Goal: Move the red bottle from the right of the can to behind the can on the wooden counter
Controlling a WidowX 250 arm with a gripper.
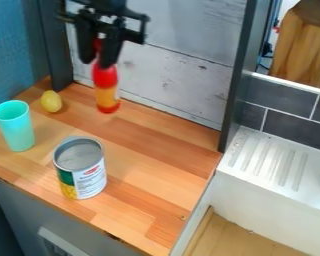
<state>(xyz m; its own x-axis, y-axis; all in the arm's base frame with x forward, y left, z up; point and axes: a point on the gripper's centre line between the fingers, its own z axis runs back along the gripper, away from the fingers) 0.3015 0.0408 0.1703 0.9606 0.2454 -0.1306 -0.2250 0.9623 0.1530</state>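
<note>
Plainly, the claw (97,62) grips a smooth, tapered bottle (106,92).

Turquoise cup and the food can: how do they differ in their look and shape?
The cup is plain turquoise, while the can has a printed label with white, green and yellow. The cup is slim; the can is clearly wider. Both stand upright on the wooden counter.

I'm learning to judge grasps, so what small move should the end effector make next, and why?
Probably a slight straight lift, for more clearance: the end effector is at the top of the slim red-and-orange plastic bottle, and already holds it up off the counter.
</note>
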